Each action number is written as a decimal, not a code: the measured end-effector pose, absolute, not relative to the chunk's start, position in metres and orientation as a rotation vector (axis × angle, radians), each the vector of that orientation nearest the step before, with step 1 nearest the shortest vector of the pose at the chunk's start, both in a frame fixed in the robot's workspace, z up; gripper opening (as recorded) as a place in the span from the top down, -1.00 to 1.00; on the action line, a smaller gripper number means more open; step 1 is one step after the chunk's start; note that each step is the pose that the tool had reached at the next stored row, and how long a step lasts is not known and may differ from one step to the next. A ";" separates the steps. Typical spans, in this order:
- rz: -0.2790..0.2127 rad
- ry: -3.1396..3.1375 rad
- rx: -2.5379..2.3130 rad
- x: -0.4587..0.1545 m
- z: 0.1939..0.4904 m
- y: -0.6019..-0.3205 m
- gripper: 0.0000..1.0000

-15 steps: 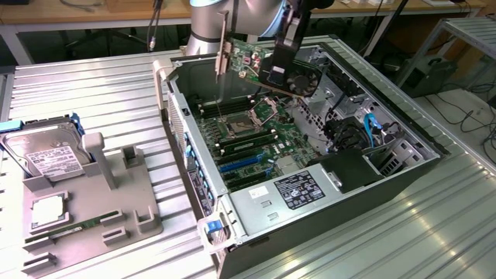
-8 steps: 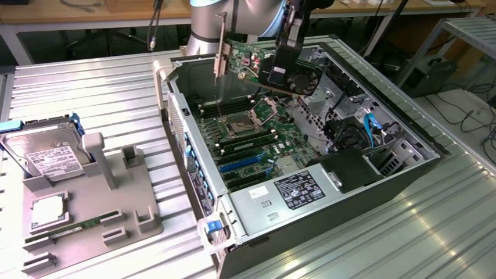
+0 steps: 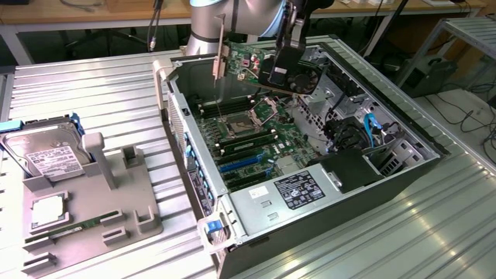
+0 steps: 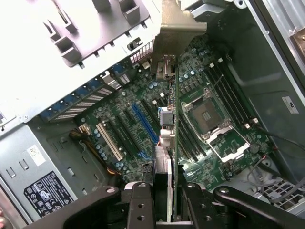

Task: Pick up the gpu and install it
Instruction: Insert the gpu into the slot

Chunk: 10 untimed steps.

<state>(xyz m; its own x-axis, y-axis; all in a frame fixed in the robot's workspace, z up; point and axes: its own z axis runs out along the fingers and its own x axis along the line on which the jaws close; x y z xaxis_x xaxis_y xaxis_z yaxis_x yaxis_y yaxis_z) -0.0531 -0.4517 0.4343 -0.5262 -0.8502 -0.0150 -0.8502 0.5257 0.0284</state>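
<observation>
- So, the ribbed metal table point(image 3: 93, 99) is carrying everything here, with the open PC case point(image 3: 310, 244) lying on its side toward the exterior view's right.
- The robot arm point(image 3: 209, 17) is reaching in over the far end of the case.
- A gray fixture tray point(image 3: 93, 197) is sitting on the table at the exterior view's left, well apart from the case.
- The green motherboard point(image 3: 268, 142) point(image 4: 124, 119) is lying flat in the bottom of the case, and the silver power supply point(image 3: 263, 203) is sitting at the near end of it.
- The gpu point(image 3: 268, 64) point(image 4: 167, 143) is hanging in the air above the far end of the case, clear of the motherboard and not sitting in any slot. Its pale bracket is pointing toward the exterior view's left and its black fan is facing the camera.
- The hard drive point(image 3: 43, 154) is standing tilted at the tray's far corner.
- The gripper point(image 3: 291, 43) point(image 4: 167, 200) is clamping the gpu, with the black fingers point(image 4: 140, 205) pressing on both faces of the card, which is showing edge-on in the wrist view.
- The empty CPU socket point(image 3: 236, 125) point(image 4: 207, 114) is sitting with its metal frame flipped up.
- The blue slot point(image 3: 240, 164) point(image 4: 144, 123) is lying bare, just beside the card's edge in the wrist view.
- A narrow RAM stick point(image 3: 74, 231) is lying in the tray's near end.
</observation>
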 end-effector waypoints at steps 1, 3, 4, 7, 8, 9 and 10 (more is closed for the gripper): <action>-0.050 -2.739 1.537 -0.053 0.434 -0.452 0.45; -0.050 -2.727 1.558 -0.053 0.434 -0.452 0.45; -0.050 -2.714 1.578 -0.053 0.434 -0.452 0.45; -0.050 -2.689 1.621 -0.053 0.434 -0.452 0.45; -0.050 -2.682 1.631 -0.053 0.434 -0.452 0.45; -0.050 -2.675 1.642 -0.053 0.434 -0.452 0.45; -0.050 -2.668 1.654 -0.053 0.434 -0.452 0.45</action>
<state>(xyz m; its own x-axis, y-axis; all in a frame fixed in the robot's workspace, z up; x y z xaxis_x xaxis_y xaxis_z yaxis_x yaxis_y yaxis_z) -0.0531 -0.4517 0.4343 -0.4447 -0.8955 -0.0150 -0.8955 0.4442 0.0284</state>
